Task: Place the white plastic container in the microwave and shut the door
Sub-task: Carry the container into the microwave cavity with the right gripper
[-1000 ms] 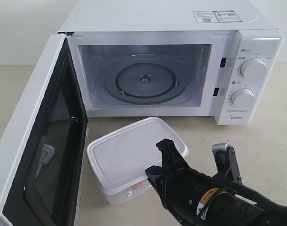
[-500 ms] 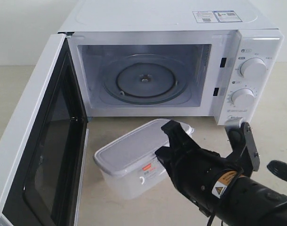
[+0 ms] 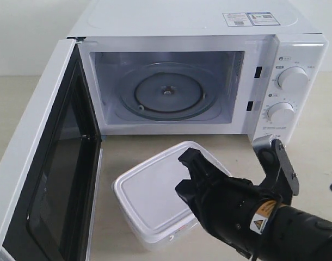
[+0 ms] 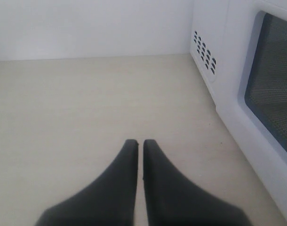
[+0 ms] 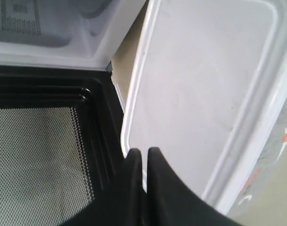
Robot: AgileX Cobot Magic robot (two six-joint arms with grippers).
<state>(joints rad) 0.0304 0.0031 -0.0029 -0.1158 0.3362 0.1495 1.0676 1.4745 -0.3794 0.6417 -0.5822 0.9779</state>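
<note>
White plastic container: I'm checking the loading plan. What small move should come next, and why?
Likely open the right pincer to grasp it: the right pincer seems shut on nothing, above the tilted white plastic container, below the open microwave; the door stands wide.

The right claw (image 3: pixel 183 174) and arm (image 3: pixel 296 234) are coloured black. An orange warning sticker (image 3: pixel 258 219) is stuck on. A grey plate (image 3: pixel 280 166) with small screws is fixed on top.

— How many appliances?
— One microwave (image 3: pixel 155 22), with one door (image 3: pixel 24 163), one glass turntable (image 3: pixel 166 92) and two dials: upper dial (image 3: pixel 293 78), lower dial (image 3: pixel 281 112). Two stickers (image 3: pixel 235 19) on top.
— Boxes?
— One white plastic container (image 3: pixel 149 196).
— And arms' ends?
— Two: left end effector (image 4: pixel 137 143), right end effector (image 5: pixel 143 153). One bench (image 3: pixel 324 152).
</note>
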